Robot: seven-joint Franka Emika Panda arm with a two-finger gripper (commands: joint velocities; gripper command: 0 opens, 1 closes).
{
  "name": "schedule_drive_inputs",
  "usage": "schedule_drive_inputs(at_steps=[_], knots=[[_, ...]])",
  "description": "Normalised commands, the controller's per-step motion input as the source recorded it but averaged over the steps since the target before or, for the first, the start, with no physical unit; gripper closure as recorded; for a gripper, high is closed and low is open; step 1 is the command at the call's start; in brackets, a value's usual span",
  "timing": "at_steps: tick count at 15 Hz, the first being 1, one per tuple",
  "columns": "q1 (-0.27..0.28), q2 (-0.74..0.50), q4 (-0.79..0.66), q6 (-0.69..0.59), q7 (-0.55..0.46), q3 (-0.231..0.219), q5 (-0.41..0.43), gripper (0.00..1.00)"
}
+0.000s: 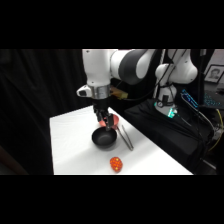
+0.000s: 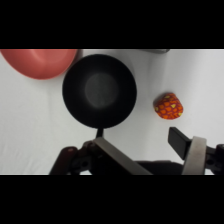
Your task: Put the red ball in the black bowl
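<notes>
The red ball [image 1: 116,164] [image 2: 168,106], glossy red-orange with yellow flecks, lies on the white table near its front edge. The black bowl [image 1: 104,139] [image 2: 99,91] sits mid-table, round, shallow and empty. My gripper [image 1: 104,123] [image 2: 152,150] hangs high above the table, toward the bowl's near side, well back from the ball. In the wrist view its two fingers [image 2: 192,152] stand wide apart and open, with nothing between them. There the ball lies on the table beyond the fingertips, right of the bowl.
A pinkish-red bowl [image 1: 113,120] [image 2: 40,62] stands right behind the black one, almost touching it. Metal tongs [image 1: 126,137] lie on the table to the right of the black bowl. The table's right edge [image 1: 165,152] runs close past the tongs.
</notes>
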Motion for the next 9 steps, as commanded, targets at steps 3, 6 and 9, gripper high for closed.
schedule_drive_inputs(at_steps=[3,6,9], knots=[[0.085,0.19,0.14,0.14,0.22,0.036,-0.06,0.0],[0.061,0.15,0.08,0.19,0.1,0.067,0.037,0.0],[0.065,0.17,0.1,0.19,0.09,0.063,0.057,0.0]])
